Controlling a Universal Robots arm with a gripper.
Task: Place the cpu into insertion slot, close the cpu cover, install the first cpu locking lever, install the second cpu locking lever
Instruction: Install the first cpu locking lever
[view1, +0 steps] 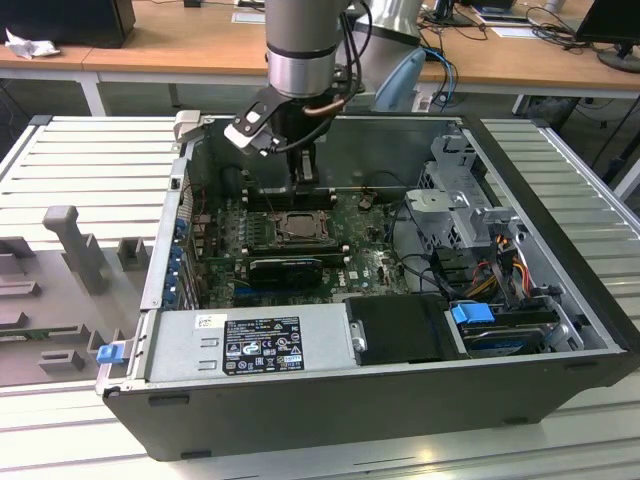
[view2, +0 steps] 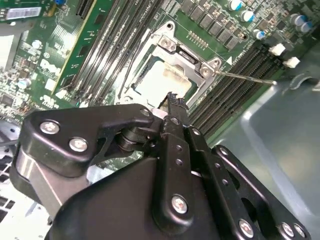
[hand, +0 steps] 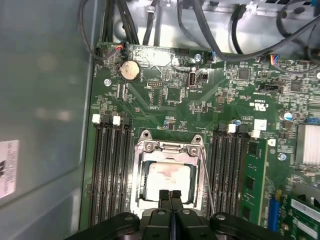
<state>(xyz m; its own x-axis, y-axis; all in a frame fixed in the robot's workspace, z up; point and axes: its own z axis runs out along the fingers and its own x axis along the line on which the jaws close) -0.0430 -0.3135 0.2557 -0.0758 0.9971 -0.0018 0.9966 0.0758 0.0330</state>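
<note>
In the exterior view my hand (view1: 305, 182) hangs in the upper middle of the frame, inside the open computer case (view1: 330, 400), just above the socket (view1: 300, 227) on the green board. The case sits on a ribbed metal desk (view1: 100, 160). A grey power supply box (view1: 250, 340) fills the case's front, a drive cage (view1: 455, 205) stands toward the exterior view's right, and a grey fixture (view1: 65, 235) lies outside the case toward the exterior view's left. From here I cannot make out the chip.

The second wrist view looks past my black hand (view2: 172, 99). Its tips hover close over the edge of the chip (view2: 160, 82), whose pale face shows through the window of the metal cover (view2: 187, 56). A thin wire lever (view2: 247, 78) reaches out from the cover's corner across the long black memory slots (view2: 235, 75).

The first wrist view looks straight down and shows my fingers (hand: 163, 196) pressed together with nothing between them. The chip (hand: 167, 177) sits in the socket, with the cover (hand: 170, 146) lying around it. Here the lever (hand: 206, 172) runs along one side of the cover, beside a bank of memory slots (hand: 230, 160). Another bank (hand: 107, 165) flanks the opposite side. A round coin battery (hand: 130, 70) sits farther off on the board (hand: 165, 105).
</note>
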